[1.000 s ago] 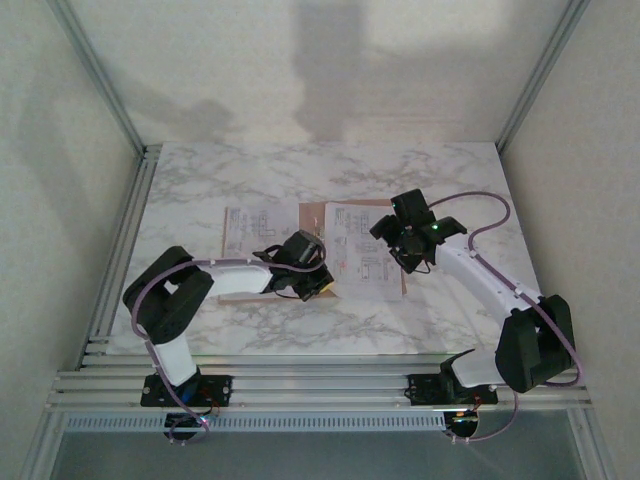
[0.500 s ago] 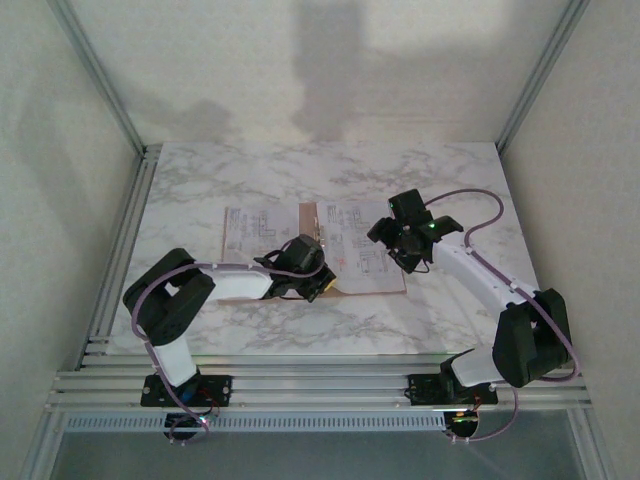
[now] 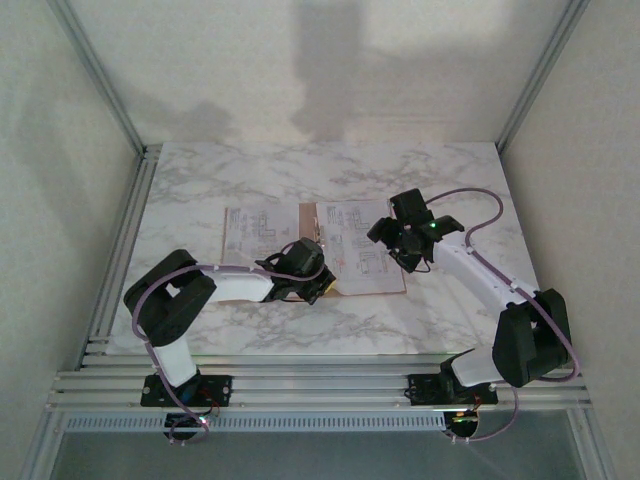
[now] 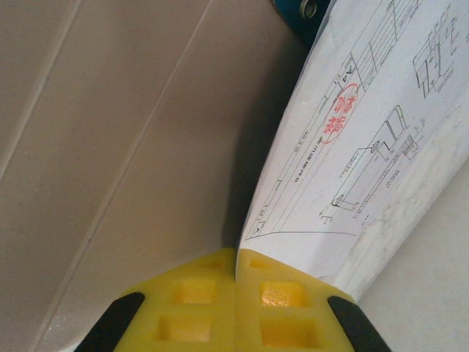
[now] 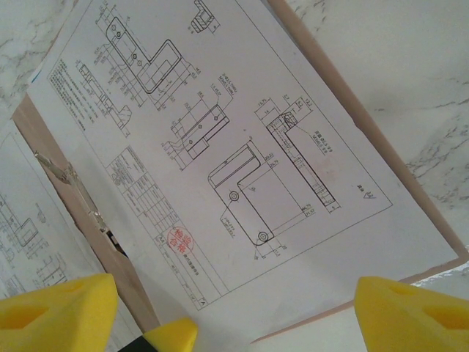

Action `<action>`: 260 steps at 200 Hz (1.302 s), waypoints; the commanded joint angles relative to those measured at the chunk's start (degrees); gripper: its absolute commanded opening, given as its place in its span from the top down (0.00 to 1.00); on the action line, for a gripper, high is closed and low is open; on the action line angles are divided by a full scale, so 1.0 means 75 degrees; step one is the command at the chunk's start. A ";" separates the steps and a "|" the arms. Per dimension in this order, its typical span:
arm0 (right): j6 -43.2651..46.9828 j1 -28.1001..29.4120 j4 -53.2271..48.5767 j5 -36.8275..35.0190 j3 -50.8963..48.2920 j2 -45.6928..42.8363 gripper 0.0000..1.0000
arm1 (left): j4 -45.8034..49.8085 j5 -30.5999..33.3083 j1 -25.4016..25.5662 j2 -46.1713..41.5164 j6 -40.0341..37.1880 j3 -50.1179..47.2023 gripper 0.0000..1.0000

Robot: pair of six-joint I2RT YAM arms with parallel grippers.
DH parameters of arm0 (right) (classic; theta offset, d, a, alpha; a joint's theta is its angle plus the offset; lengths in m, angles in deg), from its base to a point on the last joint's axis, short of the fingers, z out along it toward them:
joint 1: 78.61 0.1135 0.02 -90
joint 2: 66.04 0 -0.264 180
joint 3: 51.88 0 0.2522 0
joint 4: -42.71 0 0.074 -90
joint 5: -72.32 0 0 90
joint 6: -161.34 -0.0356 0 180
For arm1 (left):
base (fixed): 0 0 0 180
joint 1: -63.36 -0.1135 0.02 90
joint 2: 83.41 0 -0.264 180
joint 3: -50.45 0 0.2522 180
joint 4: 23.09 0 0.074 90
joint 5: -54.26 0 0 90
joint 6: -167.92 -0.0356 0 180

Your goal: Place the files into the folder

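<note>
You were mid-insertion, by my reading: the folder (image 3: 312, 211) lay open on the marble tabletop (image 3: 250, 330), drawing sheets (image 3: 352, 250) spread across it. Your left gripper (image 4: 236, 271) was clenched on what seemed a sheet's edge, and your right gripper (image 5: 234, 312) was spread wide above the right-hand drawing. Next, seat that sheet squarely inside. White walls (image 3: 300, 70) enclosed the table.

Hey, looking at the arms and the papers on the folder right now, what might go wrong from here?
1. The left gripper is shut on just a corner of the printed sheet, which curves up from the folder; a pull may tear it or let it slip out.
2. The right gripper hangs open above the right sheet without pinning it; that sheet lies askew and may shift or crease when the folder closes.
</note>
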 commanded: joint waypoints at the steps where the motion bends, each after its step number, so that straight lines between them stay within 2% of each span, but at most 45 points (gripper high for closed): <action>1: 0.0118 -0.0043 -0.0096 0.0031 0.0076 0.0011 0.15 | 0.0264 0.0328 0.0089 -0.0260 0.0086 -0.0076 1.00; 14: 0.0148 -0.0038 -0.0072 0.0034 0.0043 -0.0041 0.15 | 0.0449 0.0420 0.0105 -0.0356 0.0060 -0.0057 0.92; 35: 0.0174 -0.0042 -0.0065 0.0044 -0.0009 -0.0121 0.15 | 0.0752 0.0526 0.0129 -0.0500 0.0003 0.0047 0.64; 53: 0.0249 -0.0038 -0.0012 0.0051 -0.0015 -0.0144 0.15 | 0.1079 0.0625 0.0153 -0.0599 -0.0113 0.0221 0.49; 79: 0.0496 0.0028 0.0113 0.0101 0.0108 -0.0045 0.17 | 0.1583 0.0832 0.0173 -0.0796 -0.0259 0.0457 0.35; 99: 0.0760 0.0142 0.0232 0.0229 0.0382 0.0204 0.18 | 0.1934 0.0987 0.0176 -0.0973 -0.0362 0.0550 0.31; 124: 0.1068 0.0305 0.0395 0.0512 0.0836 0.0812 0.21 | 0.2523 0.1230 0.0076 -0.1309 -0.0566 0.0557 0.33; 134: 0.1183 0.0354 0.0557 0.0712 0.1034 0.1098 0.26 | 0.2607 0.1279 -0.0039 -0.1525 -0.0635 0.0422 0.36; 160: 0.1326 0.0521 0.0762 0.1287 0.1840 0.2079 0.53 | 0.2652 0.1067 -0.0485 -0.1931 -0.0825 -0.0124 0.56; 186: 0.1115 0.0852 0.0800 0.1534 0.2641 0.2988 0.68 | 0.2639 0.0984 -0.0932 -0.2169 -0.1134 -0.0517 0.72; 207: 0.0604 0.1091 0.1064 0.1758 0.2985 0.3605 0.68 | 0.2492 0.0853 -0.1330 -0.2247 -0.1369 -0.0831 0.79; 238: -0.0116 0.1278 0.1585 0.1857 0.3225 0.4265 0.48 | 0.2229 0.0732 -0.1615 -0.2196 -0.1577 -0.1170 0.85; 260: -0.0427 0.1298 0.1824 0.1840 0.3361 0.4537 0.42 | 0.2167 0.0719 -0.1639 -0.2084 -0.1629 -0.1319 0.86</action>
